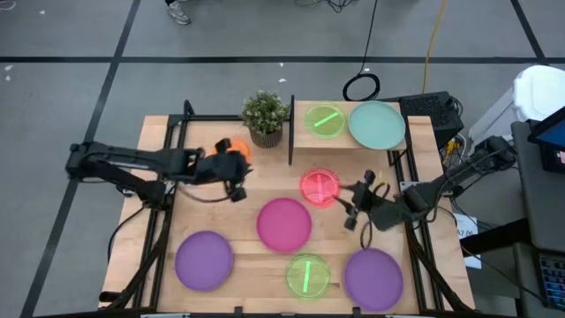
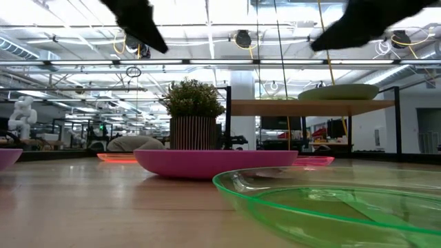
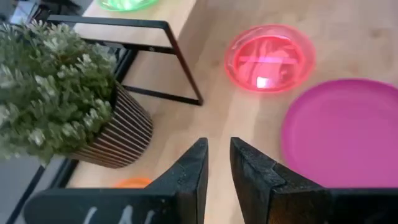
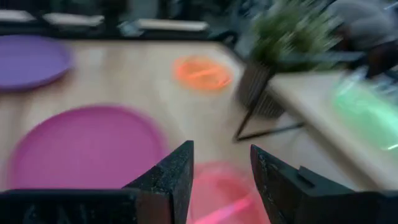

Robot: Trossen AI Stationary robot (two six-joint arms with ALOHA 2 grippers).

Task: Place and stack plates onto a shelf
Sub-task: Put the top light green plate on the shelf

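While the teal plate (image 1: 377,124) and a green plate (image 1: 324,121) already lie on the shelf (image 1: 353,141), six wait on the table (image 1: 265,265); the right gripper (image 1: 350,205), jaws open and empty, hovers beside the pink-red plate (image 1: 320,186), likely to go on to the green plate on the shelf. The left gripper (image 1: 237,187), jaws narrowly parted and empty, waits above the orange plate (image 1: 240,148).

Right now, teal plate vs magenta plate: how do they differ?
The teal plate sits up on the shelf; the magenta plate lies on the table. Teal has a lime plate beside it; magenta has a pink-red plate nearby. Both are large, round and opaque.
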